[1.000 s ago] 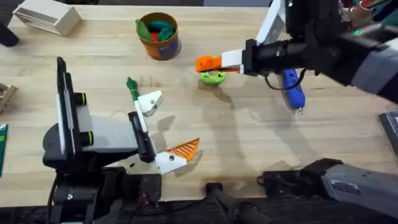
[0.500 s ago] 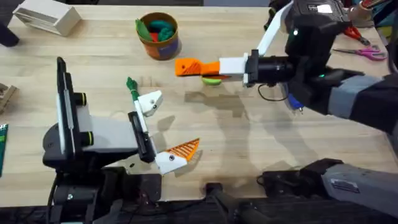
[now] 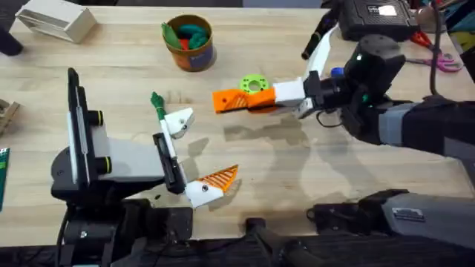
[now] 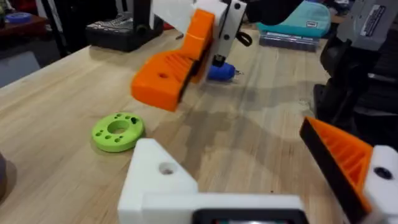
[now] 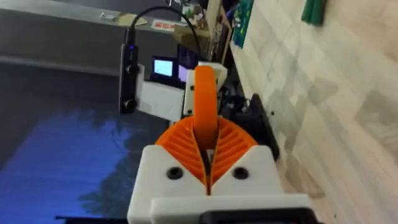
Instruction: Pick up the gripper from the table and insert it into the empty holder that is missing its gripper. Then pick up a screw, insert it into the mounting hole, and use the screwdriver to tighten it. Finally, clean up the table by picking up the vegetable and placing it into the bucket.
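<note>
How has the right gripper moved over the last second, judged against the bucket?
Yes. The right gripper, shut on the orange pad, has travelled toward the front of the table and sits a little farther from the bucket, with the green ring now exposed behind it.

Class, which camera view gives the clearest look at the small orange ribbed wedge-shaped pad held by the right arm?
The left wrist view: the orange ribbed wedge-shaped pad shows side-on, above the wooden table. The overhead view shows it smaller, beside the bright green ring. The right wrist view shows it end-on, clamped in the right gripper.
</note>
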You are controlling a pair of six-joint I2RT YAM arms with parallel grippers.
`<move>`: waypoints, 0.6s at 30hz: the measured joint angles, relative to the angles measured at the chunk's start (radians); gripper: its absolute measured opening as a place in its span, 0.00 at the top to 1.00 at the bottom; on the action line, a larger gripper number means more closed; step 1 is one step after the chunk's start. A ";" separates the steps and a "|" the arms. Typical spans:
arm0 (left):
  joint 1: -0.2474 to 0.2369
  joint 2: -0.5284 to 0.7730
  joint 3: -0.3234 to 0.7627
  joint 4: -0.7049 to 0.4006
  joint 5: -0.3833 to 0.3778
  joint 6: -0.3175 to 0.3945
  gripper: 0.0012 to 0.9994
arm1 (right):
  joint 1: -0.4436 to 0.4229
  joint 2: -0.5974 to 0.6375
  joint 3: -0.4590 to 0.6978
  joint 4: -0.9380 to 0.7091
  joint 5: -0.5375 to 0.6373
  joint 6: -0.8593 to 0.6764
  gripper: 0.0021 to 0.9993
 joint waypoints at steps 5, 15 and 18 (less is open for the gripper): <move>0.000 0.000 0.000 0.000 0.000 0.000 0.01 | -0.003 0.007 -0.033 0.001 -0.082 0.040 0.98; 0.000 0.000 0.000 0.000 0.000 0.000 0.01 | 0.019 0.007 -0.060 0.005 -0.165 0.047 0.98; 0.000 0.000 0.000 0.000 0.000 0.000 0.01 | 0.048 0.007 -0.060 0.006 -0.159 0.047 0.98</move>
